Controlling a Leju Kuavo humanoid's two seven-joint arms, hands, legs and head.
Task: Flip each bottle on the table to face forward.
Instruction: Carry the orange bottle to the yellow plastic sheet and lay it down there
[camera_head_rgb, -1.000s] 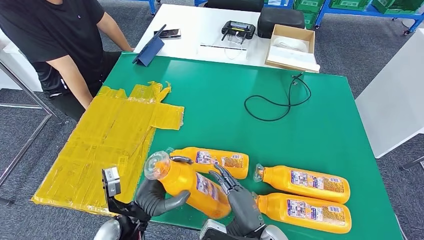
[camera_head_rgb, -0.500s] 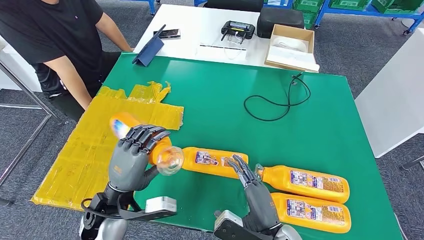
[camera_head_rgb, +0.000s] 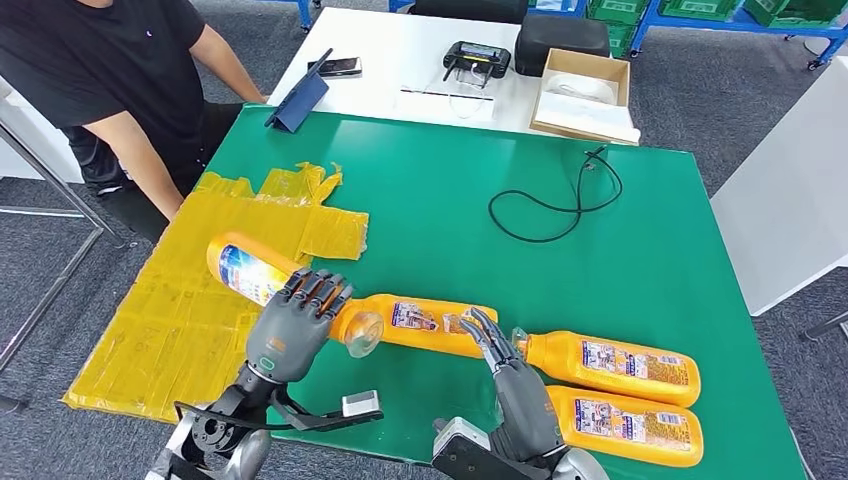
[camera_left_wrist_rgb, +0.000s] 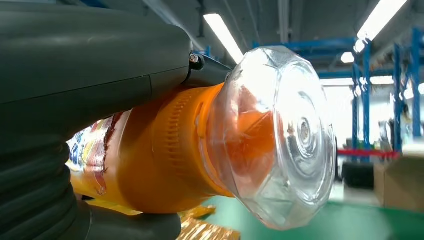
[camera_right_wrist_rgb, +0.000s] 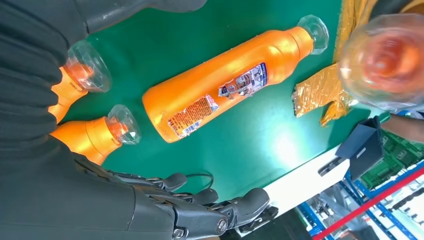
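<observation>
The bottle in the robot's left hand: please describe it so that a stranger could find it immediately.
Look at the green table, at its near left side above the yellow sheet. The orange bottle there is gripped by the left hand. Unlike the three bottles lying flat, it is lifted, clear cap towards the robot.

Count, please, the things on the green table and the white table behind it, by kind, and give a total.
Orange bottles: 4 (one held by the left hand, three lying:)
Yellow sheets: 1
Black cables: 1
Cardboard boxes: 1
Phones: 1
Handheld controllers: 1
Dark blue tablet cases: 1
Black bags: 1
Total: 11
</observation>
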